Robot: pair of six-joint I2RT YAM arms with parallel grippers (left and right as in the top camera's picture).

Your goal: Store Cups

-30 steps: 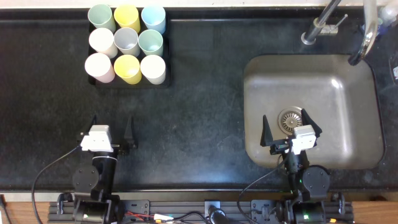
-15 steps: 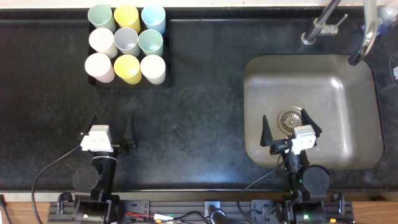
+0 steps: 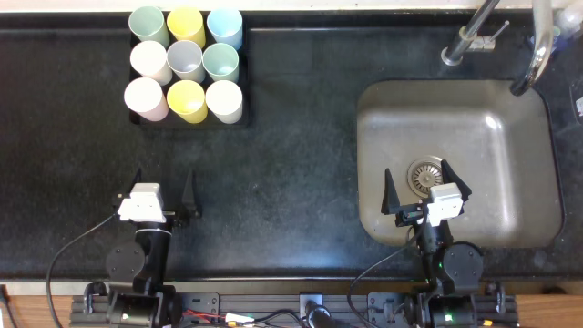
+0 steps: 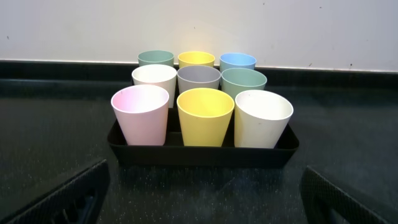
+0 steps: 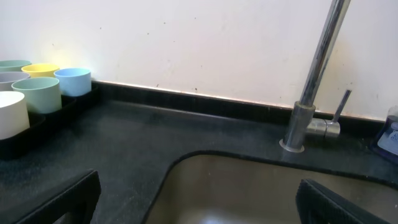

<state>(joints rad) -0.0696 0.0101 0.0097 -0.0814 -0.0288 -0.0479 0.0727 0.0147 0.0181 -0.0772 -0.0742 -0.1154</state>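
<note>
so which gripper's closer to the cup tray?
Left. The left gripper is open over the counter, facing the tray straight ahead. The right gripper is open over the sink, well off to the side.

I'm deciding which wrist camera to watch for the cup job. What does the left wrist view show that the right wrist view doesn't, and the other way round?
Left wrist view, not the right: the pink cup, the front yellow cup and the white cup behind the pink one. Right wrist view, not the left: the faucet and the sink. Both: the black tray, the blue cup at its back corner, and the dark countertop.
</note>
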